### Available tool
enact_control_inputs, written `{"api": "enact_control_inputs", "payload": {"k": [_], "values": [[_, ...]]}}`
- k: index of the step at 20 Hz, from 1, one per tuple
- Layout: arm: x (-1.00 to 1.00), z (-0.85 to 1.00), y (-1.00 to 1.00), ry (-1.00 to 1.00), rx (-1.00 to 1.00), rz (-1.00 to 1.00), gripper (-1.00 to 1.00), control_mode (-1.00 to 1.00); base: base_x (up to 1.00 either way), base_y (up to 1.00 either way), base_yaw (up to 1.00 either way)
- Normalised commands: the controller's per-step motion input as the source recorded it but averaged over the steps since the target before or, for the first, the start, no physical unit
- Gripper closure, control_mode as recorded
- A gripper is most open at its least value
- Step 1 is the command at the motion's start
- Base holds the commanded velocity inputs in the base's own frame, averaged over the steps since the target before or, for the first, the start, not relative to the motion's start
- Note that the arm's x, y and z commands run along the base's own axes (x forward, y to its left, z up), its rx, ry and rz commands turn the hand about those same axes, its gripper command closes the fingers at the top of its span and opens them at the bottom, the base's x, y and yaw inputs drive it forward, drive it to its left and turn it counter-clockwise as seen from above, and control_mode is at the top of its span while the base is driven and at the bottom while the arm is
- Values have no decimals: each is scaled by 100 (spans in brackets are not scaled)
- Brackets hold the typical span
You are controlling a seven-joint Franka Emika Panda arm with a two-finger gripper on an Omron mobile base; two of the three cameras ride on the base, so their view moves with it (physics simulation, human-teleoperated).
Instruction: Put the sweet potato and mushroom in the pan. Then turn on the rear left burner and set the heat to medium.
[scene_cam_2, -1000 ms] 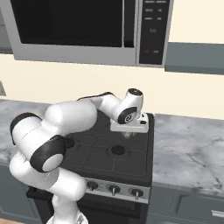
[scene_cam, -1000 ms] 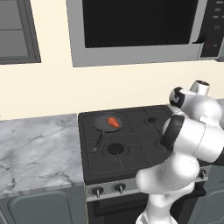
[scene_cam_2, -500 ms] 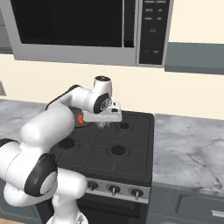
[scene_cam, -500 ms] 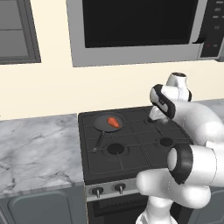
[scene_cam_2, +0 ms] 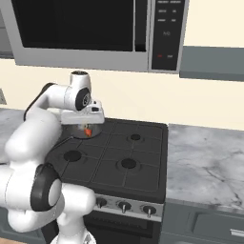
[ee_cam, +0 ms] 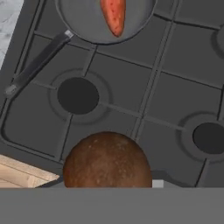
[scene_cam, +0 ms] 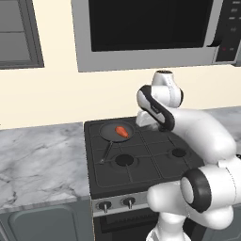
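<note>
While your claw (scene_cam_2: pixel 86 127) stays clenched on the mushroom (ee_cam: pixel 107 159), the sweet potato (ee_cam: pixel 113 15) lies in the pan (ee_cam: pixel 78 26) at twelve o'clock.

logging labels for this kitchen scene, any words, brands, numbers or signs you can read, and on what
No text reads clearly.
Microwave control panel: rows of small pale marks and a red dot, too small and blurred to read.
Stove knobs: no legible markings.
Pan, sweet potato, mushroom: no labels.
</note>
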Motion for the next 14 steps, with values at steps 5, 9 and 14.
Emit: {"api": "enact_control_inputs", "payload": {"k": [5, 9, 14], "values": [[1, 7, 96, 5, 0, 4, 100, -100, 0, 0, 0], [30, -46, 41, 5, 0, 0, 100, -100, 0, 0, 0], [42, -43, 11, 0, 0, 0, 100, -100, 0, 0, 0]]}}
